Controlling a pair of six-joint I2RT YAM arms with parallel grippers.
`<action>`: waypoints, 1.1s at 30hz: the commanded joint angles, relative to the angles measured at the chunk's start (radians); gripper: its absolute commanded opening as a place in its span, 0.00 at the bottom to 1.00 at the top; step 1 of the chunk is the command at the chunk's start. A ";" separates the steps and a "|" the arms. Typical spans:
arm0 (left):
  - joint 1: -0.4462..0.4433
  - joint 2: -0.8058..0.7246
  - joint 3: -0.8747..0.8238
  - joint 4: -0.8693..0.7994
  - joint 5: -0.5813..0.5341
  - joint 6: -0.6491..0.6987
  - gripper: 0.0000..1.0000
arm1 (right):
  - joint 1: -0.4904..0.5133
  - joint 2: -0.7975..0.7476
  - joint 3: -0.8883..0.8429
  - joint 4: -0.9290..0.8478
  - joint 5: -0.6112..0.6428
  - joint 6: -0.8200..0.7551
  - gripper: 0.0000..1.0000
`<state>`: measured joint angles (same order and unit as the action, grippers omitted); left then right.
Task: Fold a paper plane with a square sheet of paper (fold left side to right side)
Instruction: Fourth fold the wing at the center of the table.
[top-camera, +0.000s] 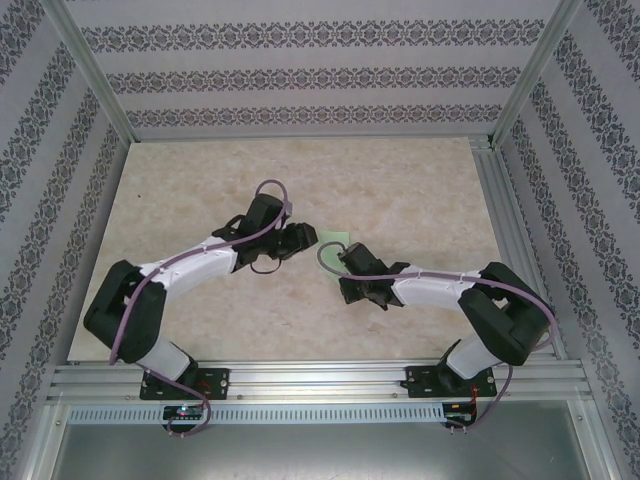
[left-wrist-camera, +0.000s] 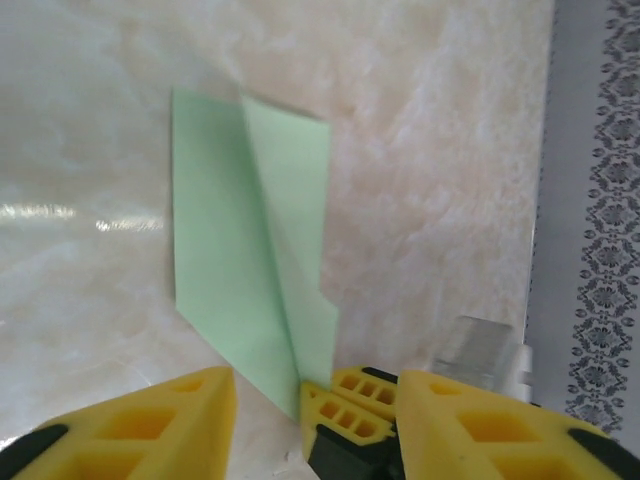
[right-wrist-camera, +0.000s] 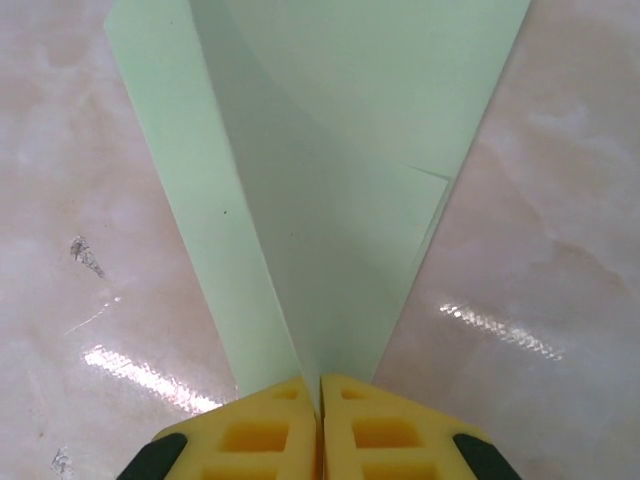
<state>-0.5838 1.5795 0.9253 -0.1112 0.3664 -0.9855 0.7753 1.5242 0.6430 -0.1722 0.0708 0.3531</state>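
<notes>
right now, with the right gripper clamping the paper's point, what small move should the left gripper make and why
Probably ease the open left gripper forward to a long edge of the folded green paper wedge, ready to pinch. The right gripper is shut on the wedge's tip, anchoring it; the left's jaws stand apart beside that tip, holding nothing.

The pale green paper (left-wrist-camera: 235, 260) lay on the tabletop (left-wrist-camera: 430, 150) as a pointed wedge, tip pinched in the right hand (right-wrist-camera: 320, 388).
</notes>
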 joint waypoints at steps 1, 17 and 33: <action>-0.013 0.077 -0.023 0.201 0.079 -0.090 0.41 | -0.023 -0.017 -0.036 0.040 -0.073 0.010 0.09; -0.105 0.312 0.088 0.280 0.111 -0.167 0.32 | -0.123 -0.030 -0.092 0.125 -0.217 0.025 0.09; -0.117 0.379 0.121 0.244 0.099 -0.170 0.32 | -0.197 0.030 -0.098 0.180 -0.347 0.026 0.11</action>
<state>-0.6899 1.9347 1.0164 0.1272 0.4664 -1.1393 0.5865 1.5249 0.5602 0.0059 -0.2565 0.3725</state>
